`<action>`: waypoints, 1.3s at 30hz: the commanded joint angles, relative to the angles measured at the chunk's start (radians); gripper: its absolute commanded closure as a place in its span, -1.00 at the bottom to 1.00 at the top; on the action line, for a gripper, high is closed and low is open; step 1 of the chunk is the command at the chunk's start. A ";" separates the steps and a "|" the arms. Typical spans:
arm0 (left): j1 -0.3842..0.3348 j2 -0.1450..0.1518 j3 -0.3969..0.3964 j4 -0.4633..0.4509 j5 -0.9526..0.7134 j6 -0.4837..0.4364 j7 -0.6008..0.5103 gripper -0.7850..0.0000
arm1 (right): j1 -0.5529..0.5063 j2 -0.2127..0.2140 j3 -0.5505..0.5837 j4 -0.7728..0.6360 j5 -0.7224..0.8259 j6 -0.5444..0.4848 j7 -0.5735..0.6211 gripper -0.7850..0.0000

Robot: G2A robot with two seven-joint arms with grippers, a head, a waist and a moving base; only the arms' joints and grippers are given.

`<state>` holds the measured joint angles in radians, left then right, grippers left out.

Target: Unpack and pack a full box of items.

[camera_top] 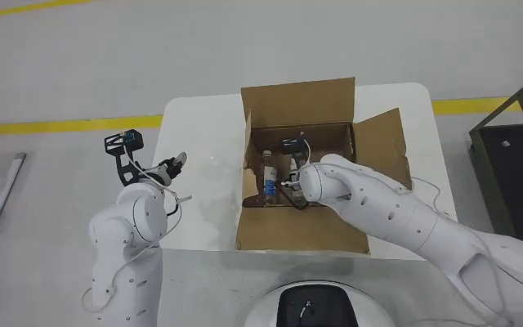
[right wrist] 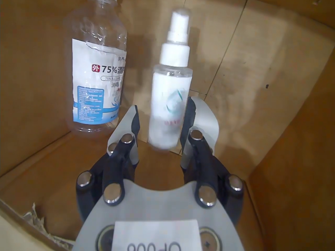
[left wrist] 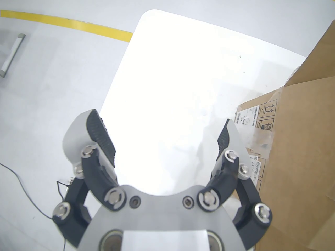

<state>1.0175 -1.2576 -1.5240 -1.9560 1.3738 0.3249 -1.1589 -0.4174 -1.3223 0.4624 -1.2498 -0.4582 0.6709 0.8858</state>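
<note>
Surface: white table with rounded corners, in mid-frame of the top view. It stands on a pale grey floor crossed by a yellow floor line running left to right behind it. A grey bar lies on the floor at the left edge, and a dark rack stands at the right edge.

Cardboard box sits in the middle of the table with its flaps folded outward. Printed labels are stuck on its outer wall.

Inside the box, left of centre: a clear alcohol bottle with a blue-and-white label. Just beside it is a smaller spray bottle with a white pump head. Both appear to lie on the box floor, caps toward the top of the frame. A scrap of torn cardboard hangs on the box's rim.

Right gripper is down in the box, fingers parted either side of the spray bottle's lower body. A gap shows on one side, so it is not clamped.

Left gripper is at the left of the top view over the table's left edge, spread wide and holding nothing.
</note>
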 commanded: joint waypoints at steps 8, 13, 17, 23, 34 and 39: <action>0.000 0.000 0.000 0.000 0.000 0.000 0.000 -1.00 | -0.047 0.029 0.122 -0.088 0.005 -0.012 -0.024 -0.05; 0.000 0.000 0.000 0.000 0.000 0.000 0.000 -1.00 | -0.160 0.106 0.335 -0.333 -0.030 -0.013 -0.019 0.62; 0.000 0.000 0.000 0.000 0.000 0.000 0.000 -1.00 | -0.319 0.178 0.582 -0.592 -0.066 -0.112 0.025 1.00; 0.000 0.000 0.000 0.000 0.000 0.000 0.000 -1.00 | -0.562 0.252 0.966 -0.868 -0.198 -0.221 0.135 1.00; 0.000 0.000 0.000 0.000 0.000 0.000 0.000 -1.00 | -0.860 0.322 1.414 -1.081 -0.601 -0.483 0.564 1.00; 0.000 0.000 0.000 0.000 0.000 0.000 0.000 -1.00 | -0.962 0.331 1.426 -1.037 -0.646 -0.593 0.650 1.00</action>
<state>1.0175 -1.2576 -1.5239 -1.9560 1.3738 0.3249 -1.1589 -1.3585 -0.9921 1.8960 -2.3091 -1.1084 0.0937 1.5386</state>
